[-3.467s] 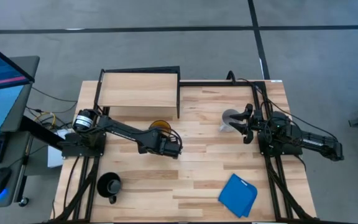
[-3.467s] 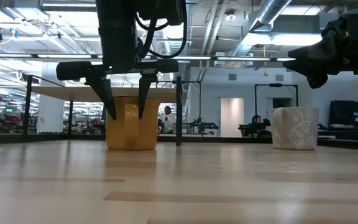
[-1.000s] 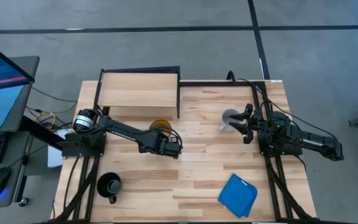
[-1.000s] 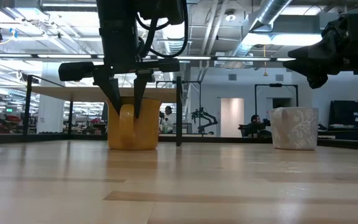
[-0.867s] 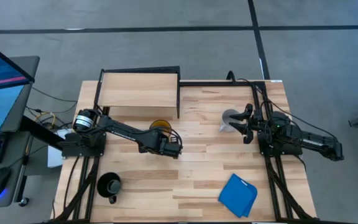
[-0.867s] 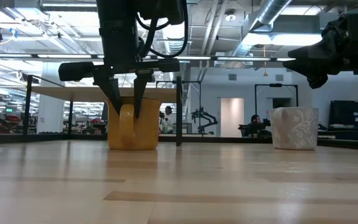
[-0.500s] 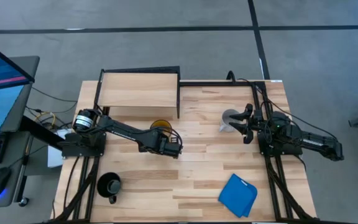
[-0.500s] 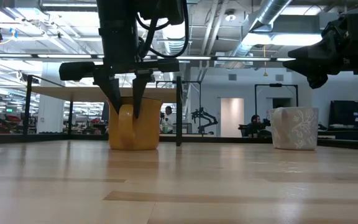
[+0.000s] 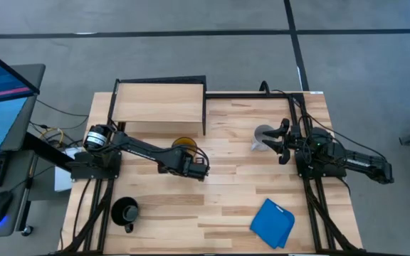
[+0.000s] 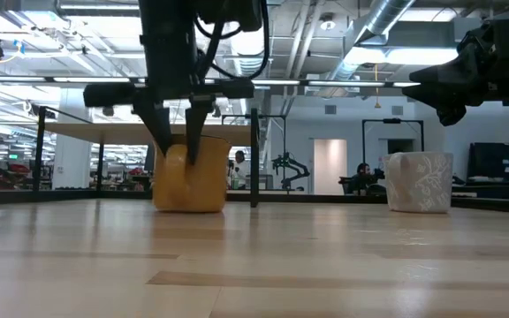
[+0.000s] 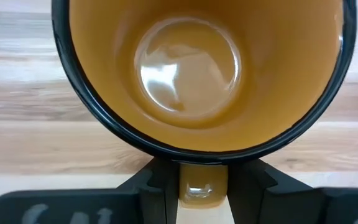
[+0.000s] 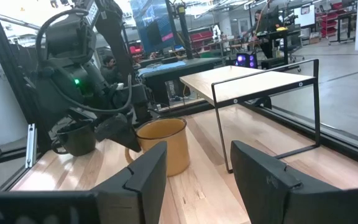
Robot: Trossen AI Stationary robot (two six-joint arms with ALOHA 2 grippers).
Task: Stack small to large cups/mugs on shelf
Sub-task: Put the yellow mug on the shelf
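1. Presently, the left gripper (image 10: pixel 181 146) was clenched on the handle of the yellow mug (image 10: pixel 189 177), which stood on the table (image 9: pixel 226 192) just in front of the shelf (image 9: pixel 159 107).
2. White mug (image 9: pixel 263 135): on the table, at the right gripper (image 9: pixel 280 143), whose fingers (image 12: pixel 145 177) stood spread apart.
3. Black mug (image 9: pixel 125 211): near the table's front left edge, well apart from both arms.
4. Blue cloth (image 9: pixel 272 222): folded, front right of the table.

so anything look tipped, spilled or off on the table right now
Nothing stands out. The yellow mug is upright by the shelf with the left claw shut on its handle; the white mug and black mug also stand upright.
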